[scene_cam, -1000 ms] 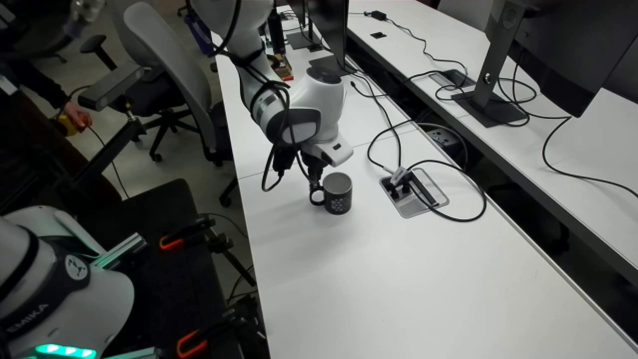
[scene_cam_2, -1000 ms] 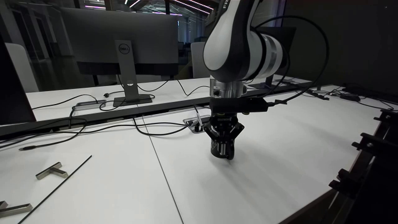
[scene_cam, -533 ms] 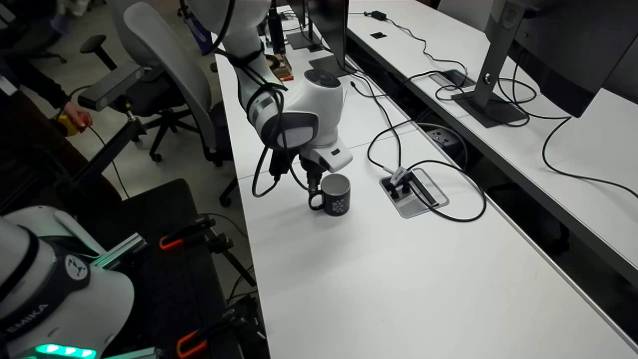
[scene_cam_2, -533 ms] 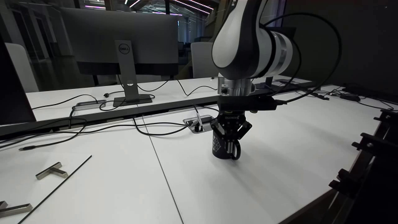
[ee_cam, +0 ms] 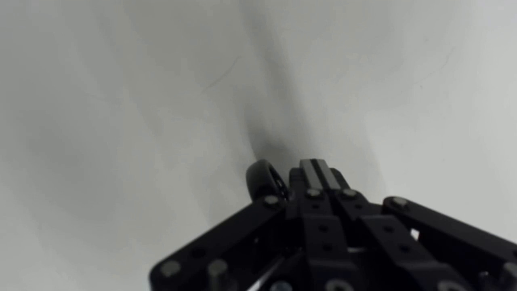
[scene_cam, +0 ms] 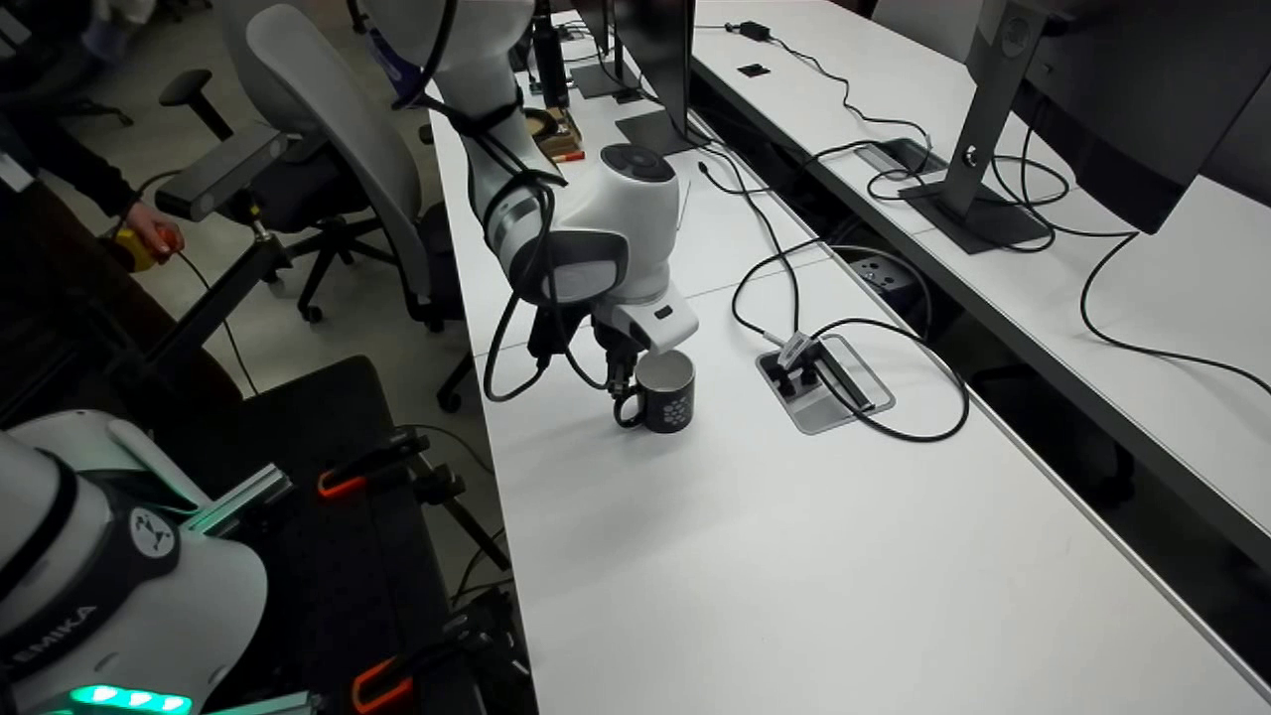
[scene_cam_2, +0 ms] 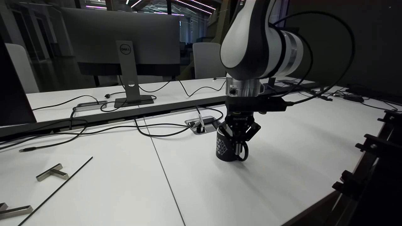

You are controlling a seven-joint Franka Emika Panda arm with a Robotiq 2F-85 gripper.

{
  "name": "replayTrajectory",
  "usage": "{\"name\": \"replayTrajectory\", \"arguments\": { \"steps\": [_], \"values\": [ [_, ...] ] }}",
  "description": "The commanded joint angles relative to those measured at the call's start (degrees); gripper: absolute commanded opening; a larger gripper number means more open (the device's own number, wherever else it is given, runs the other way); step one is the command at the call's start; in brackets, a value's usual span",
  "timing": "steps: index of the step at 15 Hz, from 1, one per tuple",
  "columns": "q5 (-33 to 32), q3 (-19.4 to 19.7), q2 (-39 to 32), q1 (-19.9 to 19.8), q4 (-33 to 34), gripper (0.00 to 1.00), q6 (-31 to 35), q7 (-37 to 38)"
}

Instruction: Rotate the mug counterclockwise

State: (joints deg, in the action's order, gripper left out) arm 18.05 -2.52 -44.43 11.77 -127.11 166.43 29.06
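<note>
The dark mug (scene_cam: 670,407) stands upright on the white table, and also shows in an exterior view (scene_cam_2: 222,149). Its loop handle (scene_cam: 625,409) points toward the chair side of the table. My gripper (scene_cam: 618,385) is low beside the handle, close against it, with its fingertips (scene_cam_2: 237,150) in front of the mug's side in an exterior view. In the wrist view my gripper (ee_cam: 317,171) has its two pads together with nothing between them. The handle (ee_cam: 258,180) shows just left of the fingers there; the mug's body is mostly hidden behind the gripper.
A cable box (scene_cam: 826,385) with black cables is set into the table near the mug. Monitors (scene_cam_2: 125,40) stand behind. Metal T-shaped pieces (scene_cam_2: 52,172) lie on the table at the left of an exterior view. The table's edge (scene_cam: 496,497) runs past the chairs.
My gripper has moved a short way toward the chair-side table edge. The mug has turned and shifted slightly with it; its handle and printed pattern show more in an exterior view.
</note>
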Motion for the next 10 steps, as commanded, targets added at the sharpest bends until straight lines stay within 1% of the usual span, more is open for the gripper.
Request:
{"name": "replayTrajectory", "arguments": {
  "steps": [1, 10],
  "values": [
    [1.6, -0.2, 2.4, -1.1, -3.3, 0.00, 1.1, -0.8],
    [2.3, 0.3, 3.6, -1.7, -5.6, 0.00, 1.4, -0.3]
  ]
}}
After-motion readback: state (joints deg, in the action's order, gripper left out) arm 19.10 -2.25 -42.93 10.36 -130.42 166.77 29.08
